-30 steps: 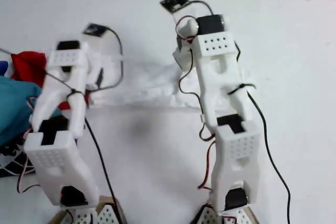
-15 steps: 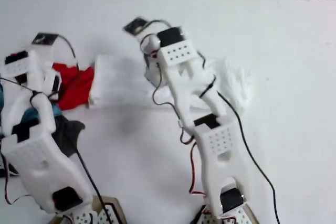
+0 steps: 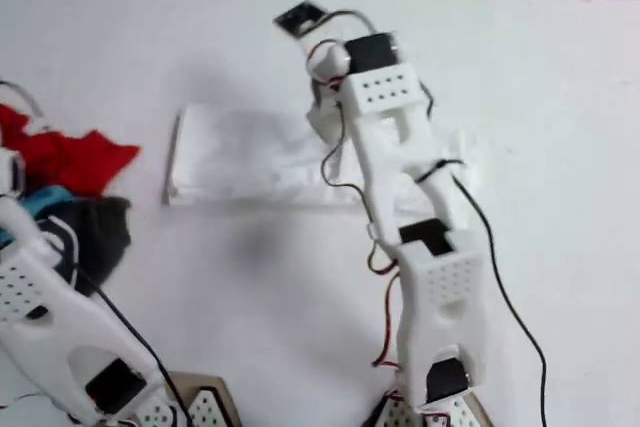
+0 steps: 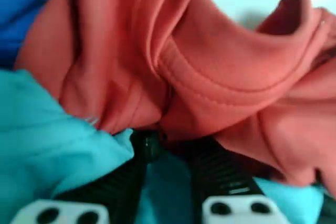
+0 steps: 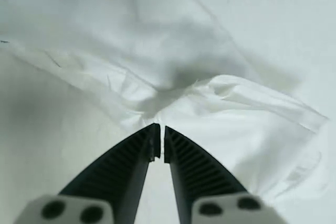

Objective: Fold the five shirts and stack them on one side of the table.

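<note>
Two arms, white shirt laid flat

White shirt (image 3: 245, 155) lies mid-table (image 3: 560, 67). Right gripper (image 5: 158, 141) is low over it, fingers together, holding nothing. Left gripper (image 4: 164, 142) is clamped on red shirt (image 4: 210, 66) at 9 o'clock, beside teal shirt (image 4: 47, 145) and black shirt (image 3: 100, 232)

White arms, black motors
Right arm (image 3: 440, 292), centre, and left arm (image 3: 50, 317), lower left: perforated shells, red and black cables, ribbed black fingers (image 5: 126, 166).
</note>
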